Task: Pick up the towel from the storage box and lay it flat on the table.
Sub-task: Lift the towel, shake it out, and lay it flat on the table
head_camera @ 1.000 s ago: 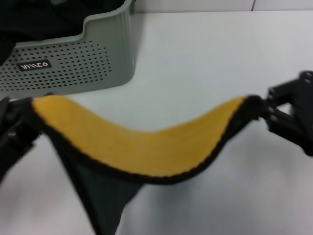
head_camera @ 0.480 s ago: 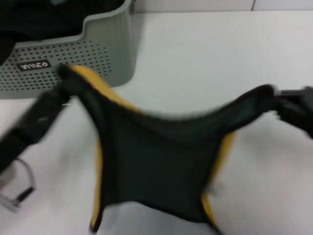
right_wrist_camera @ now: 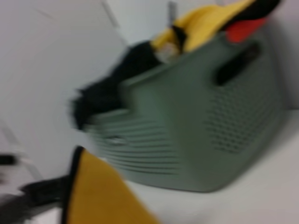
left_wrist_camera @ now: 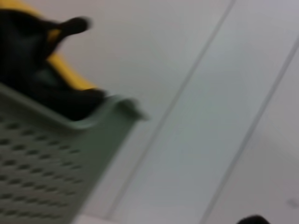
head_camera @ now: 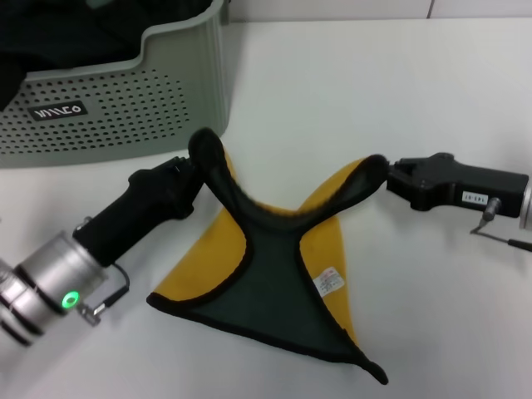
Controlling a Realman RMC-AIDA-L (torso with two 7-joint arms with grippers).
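Left wrist view: a corner of the storage box (left_wrist_camera: 51, 158) against pale background.

You see the sage-green perforated wall of the storage box filling one side of the picture, its rows of small holes blurred and its rounded rim (left_wrist_camera: 119, 105) ending in a corner. Above that rim, dark cloth (left_wrist_camera: 28, 60) is heaped inside the box, with a strip of bright yellow (left_wrist_camera: 70, 77) showing along it and a dark tip (left_wrist_camera: 74, 23) sticking up. Behind, you have a pale, plain background (left_wrist_camera: 219, 93) crossed by two thin slanting lines. A small dark shape (left_wrist_camera: 254, 219) sits at the picture's edge; you cannot tell what it is.
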